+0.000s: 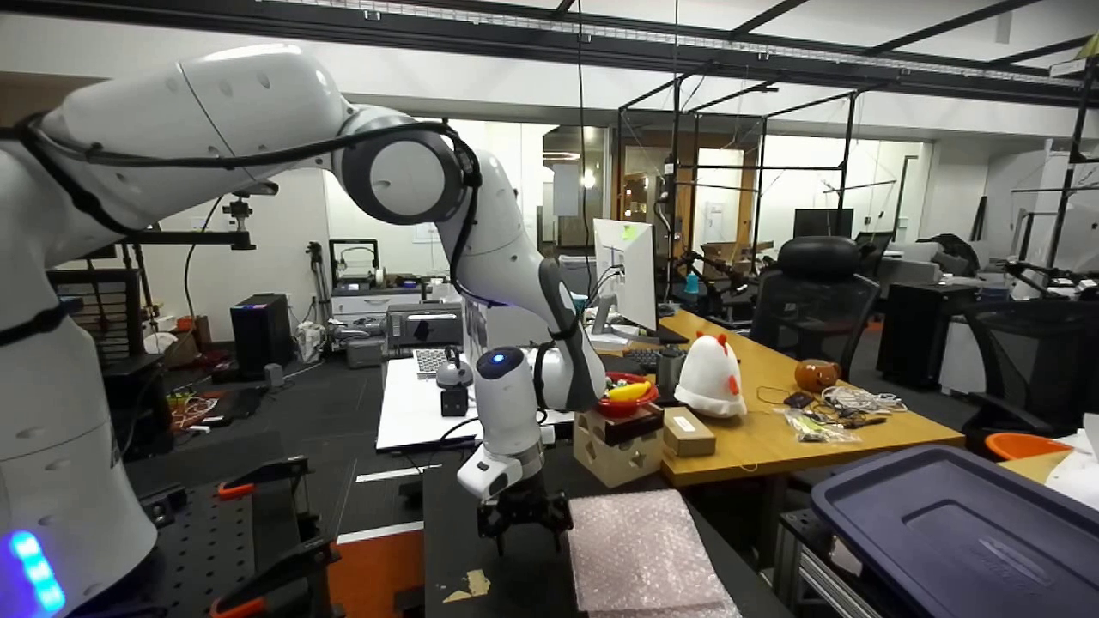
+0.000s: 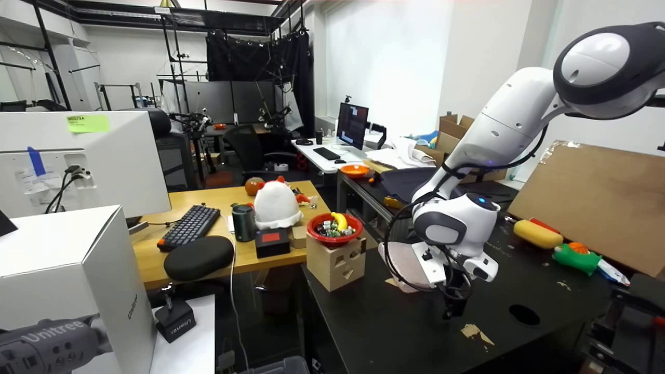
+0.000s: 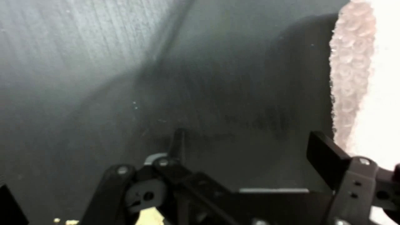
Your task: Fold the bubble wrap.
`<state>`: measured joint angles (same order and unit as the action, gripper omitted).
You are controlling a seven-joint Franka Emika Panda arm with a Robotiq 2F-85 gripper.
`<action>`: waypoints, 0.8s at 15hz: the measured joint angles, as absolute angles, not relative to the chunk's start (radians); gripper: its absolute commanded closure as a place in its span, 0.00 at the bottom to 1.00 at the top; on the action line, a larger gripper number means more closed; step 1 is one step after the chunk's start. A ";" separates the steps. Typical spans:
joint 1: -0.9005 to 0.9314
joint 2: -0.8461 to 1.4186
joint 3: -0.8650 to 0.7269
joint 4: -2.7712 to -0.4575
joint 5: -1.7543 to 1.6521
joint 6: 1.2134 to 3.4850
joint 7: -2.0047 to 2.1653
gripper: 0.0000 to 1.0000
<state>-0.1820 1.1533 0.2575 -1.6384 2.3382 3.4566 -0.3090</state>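
My gripper [image 1: 528, 542] stands empty, jaws spread, beside the bubble wrap [image 1: 640, 549] on the black table [image 2: 395, 332]. Closing here, I could catch nothing (the bubble wrap seems outside my fingers [image 3: 328, 161]).

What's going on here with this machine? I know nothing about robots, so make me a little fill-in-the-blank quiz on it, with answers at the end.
1. Rather than shut, the robot's fingers are ____.
2. The bubble wrap lies on a table whose colour is ____.
3. The yellow fruit shape in the red bowl is a ____.
4. The round light on the arm glows ____.

Missing words: open; black; banana; blue.
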 measured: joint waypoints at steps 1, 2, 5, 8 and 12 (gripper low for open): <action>-0.180 1.153 0.258 -1.645 2.362 3.457 -0.339 0.00; -0.179 1.154 0.257 -1.650 2.386 3.457 -0.368 0.00; -0.162 1.154 0.241 -1.662 2.452 3.457 -0.434 0.00; -0.144 1.149 0.236 -1.663 2.488 3.457 -0.486 0.00; -0.122 1.096 0.242 -1.682 2.524 3.457 -0.533 0.00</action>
<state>-0.1218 1.0965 0.2415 -1.6820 2.5240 3.4571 -0.5334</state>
